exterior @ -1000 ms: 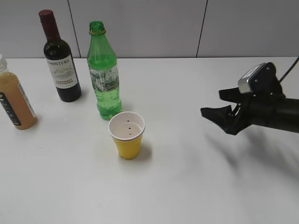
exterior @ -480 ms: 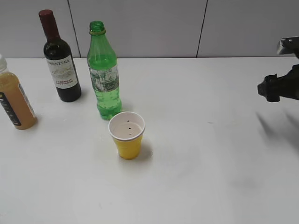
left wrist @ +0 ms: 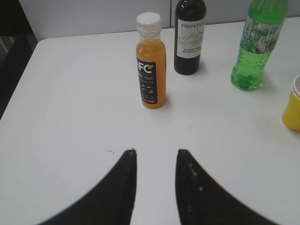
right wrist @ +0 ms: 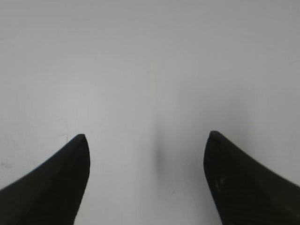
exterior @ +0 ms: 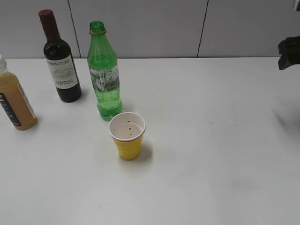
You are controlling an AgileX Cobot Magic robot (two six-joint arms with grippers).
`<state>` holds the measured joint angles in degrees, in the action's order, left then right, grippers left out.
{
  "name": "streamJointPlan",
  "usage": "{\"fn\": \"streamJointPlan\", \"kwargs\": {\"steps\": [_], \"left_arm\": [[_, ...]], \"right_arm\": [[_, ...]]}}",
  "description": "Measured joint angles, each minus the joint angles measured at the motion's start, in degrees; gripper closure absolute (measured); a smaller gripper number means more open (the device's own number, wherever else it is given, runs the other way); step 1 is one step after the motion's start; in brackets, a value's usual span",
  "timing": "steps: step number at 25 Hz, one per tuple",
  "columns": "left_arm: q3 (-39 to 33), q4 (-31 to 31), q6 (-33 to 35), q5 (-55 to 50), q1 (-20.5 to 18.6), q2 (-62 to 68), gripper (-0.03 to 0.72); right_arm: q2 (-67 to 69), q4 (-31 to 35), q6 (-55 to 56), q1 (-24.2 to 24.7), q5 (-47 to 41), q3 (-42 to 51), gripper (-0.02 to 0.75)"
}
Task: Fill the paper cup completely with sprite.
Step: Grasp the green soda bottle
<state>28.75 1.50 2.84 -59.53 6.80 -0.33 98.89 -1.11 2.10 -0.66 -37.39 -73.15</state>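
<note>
Setting reads as a lab or test bench. I work over a bare white surface (exterior: 211,164) backed at 12 o'clock by plain grey wall panels (exterior: 154,28) with dark vertical seams. Nothing domestic around: only a staged set of props, a wine bottle (exterior: 61,65), a green bottle (exterior: 104,79), a juice bottle (exterior: 14,101) at 9 o'clock and a yellow paper cup (exterior: 127,136).
</note>
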Motion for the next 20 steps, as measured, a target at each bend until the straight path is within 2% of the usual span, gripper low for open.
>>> {"fn": "streamJointPlan", "kwargs": {"steps": [6, 10, 15, 20], "left_arm": [[0.0, 0.0, 0.0, 0.0, 0.0, 0.0, 0.459], [0.0, 0.0, 0.0, 0.0, 0.0, 0.0, 0.459], [0.0, 0.0, 0.0, 0.0, 0.0, 0.0, 0.459], [0.0, 0.0, 0.0, 0.0, 0.0, 0.0, 0.459]], "right_arm": [[0.0, 1.8, -3.5, 0.0, -17.1, -12.0, 0.153], [-0.2, 3.4, -6.1, 0.0, -27.6, -16.2, 0.154], [-3.2, 5.7, -7.3, 0.0, -30.4, -14.9, 0.154], [-11.6, 5.7, -7.4, 0.0, -30.5, -5.0, 0.154]]}}
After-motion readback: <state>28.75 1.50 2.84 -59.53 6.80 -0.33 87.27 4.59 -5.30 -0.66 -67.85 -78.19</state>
